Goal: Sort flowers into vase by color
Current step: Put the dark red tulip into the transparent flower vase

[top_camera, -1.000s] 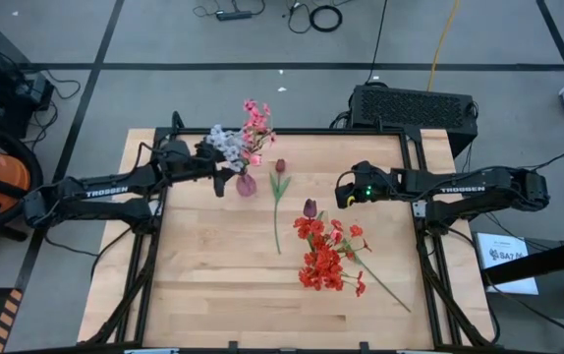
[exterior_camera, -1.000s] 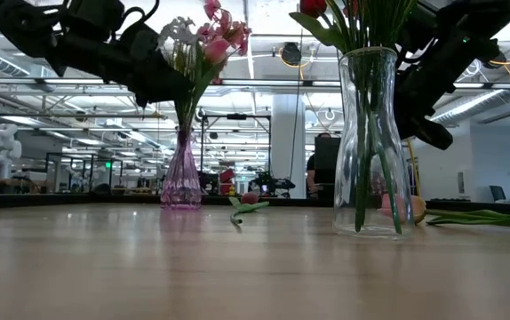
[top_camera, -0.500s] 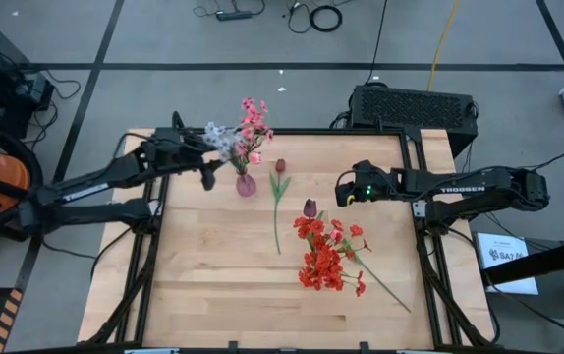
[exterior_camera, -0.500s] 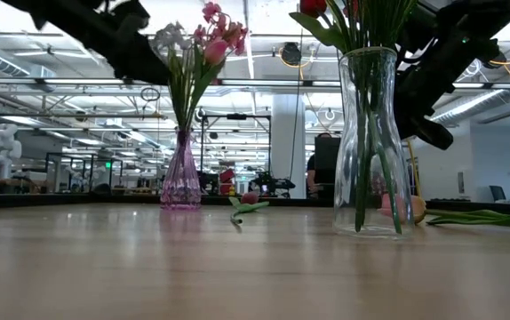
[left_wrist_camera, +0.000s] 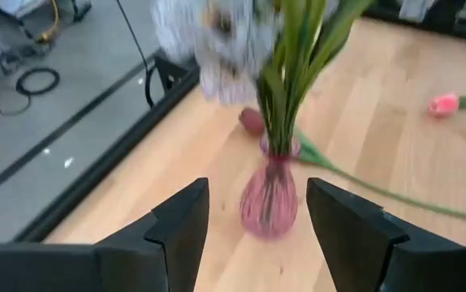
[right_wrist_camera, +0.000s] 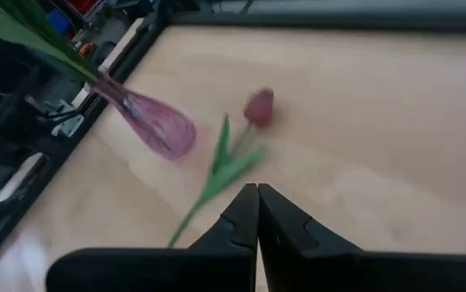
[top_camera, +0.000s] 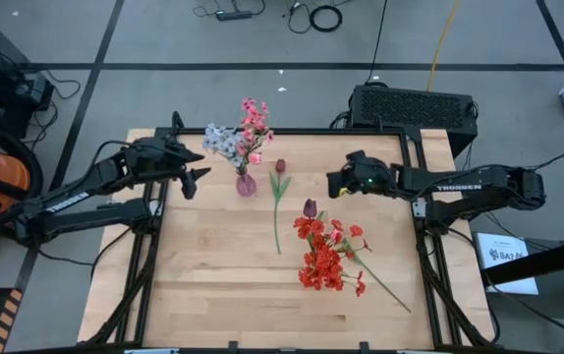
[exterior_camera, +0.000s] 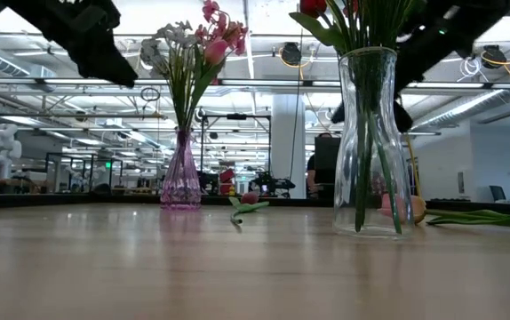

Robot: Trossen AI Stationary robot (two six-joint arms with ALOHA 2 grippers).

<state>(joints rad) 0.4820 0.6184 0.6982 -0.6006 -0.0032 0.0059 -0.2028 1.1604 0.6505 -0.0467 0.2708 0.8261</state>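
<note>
since the earlier frame the left gripper (top_camera: pixel 193 169) has backed away from the pink vase (top_camera: pixel 247 184), fingers spread wide and empty, leaving the pale blue-white sprig (top_camera: pixel 222 140) standing with the pink sprays (top_camera: pixel 255 123). right gripper (top_camera: pixel 335 183), fingers pressed together, hangs to the right of the dark maroon tulip (top_camera: pixel 280 167) lying beside that vase. red flowers (top_camera: pixel 326 254) fill the clear vase (exterior_camera: pixel 368 142). risk: a low approach to the tulip could clip the narrow pink vase and topple it
</note>
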